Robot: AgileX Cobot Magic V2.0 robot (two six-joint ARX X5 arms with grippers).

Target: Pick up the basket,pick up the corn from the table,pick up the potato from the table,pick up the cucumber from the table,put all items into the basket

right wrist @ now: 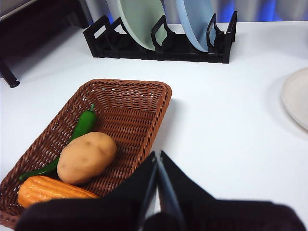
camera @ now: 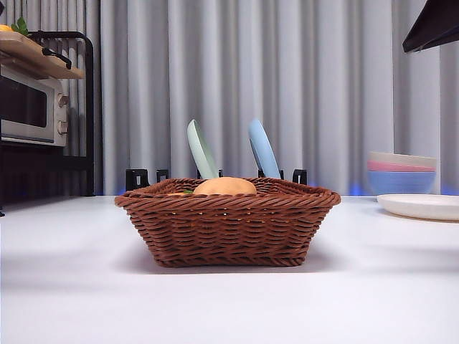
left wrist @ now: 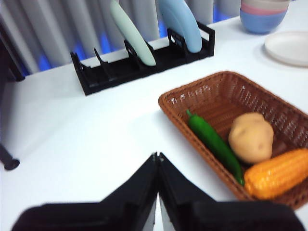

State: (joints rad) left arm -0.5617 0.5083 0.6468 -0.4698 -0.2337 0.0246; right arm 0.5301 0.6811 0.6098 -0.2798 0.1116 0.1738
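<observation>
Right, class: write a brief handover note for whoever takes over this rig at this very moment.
Left tool: shut, holding nothing, above the bare table beside the basket.
Right tool: shut, holding nothing, over the table by the basket's other side.
Things: cucumber, potato and corn all lie inside the basket, which stands on the table in front of the plate rack.
Done: all three items are in.
Left: nothing visible; both arms are clear.

Front view: sat low at table height, close, facing the basket (camera: 228, 226) side-on.
Wrist views: looked forward and down from opposite sides.
Shared: basket and plate rack (left wrist: 144, 65).
</observation>
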